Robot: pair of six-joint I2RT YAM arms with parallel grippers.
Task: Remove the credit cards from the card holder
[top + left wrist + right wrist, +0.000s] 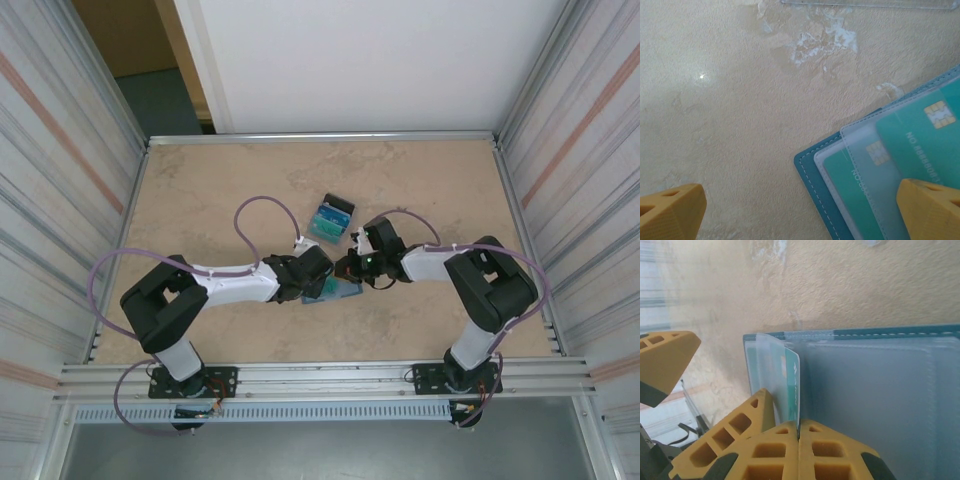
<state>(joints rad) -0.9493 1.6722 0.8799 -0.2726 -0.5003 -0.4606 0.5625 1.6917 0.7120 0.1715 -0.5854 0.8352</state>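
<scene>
So the right gripper is clamped on 1 green card in the wallet, at 6 o'clock from the tray — I'd slide it out flat while the wide-open left gripper pins the wallet.

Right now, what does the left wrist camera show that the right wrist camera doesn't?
Left wrist camera: two teal credit cards with gold chips, lying flat in the open card holder, one under a clear pocket, and the left gripper wide open. Right wrist camera: the right gripper shut on the edge of one card. Both: the card holder's teal stitched border and the beige table.
</scene>
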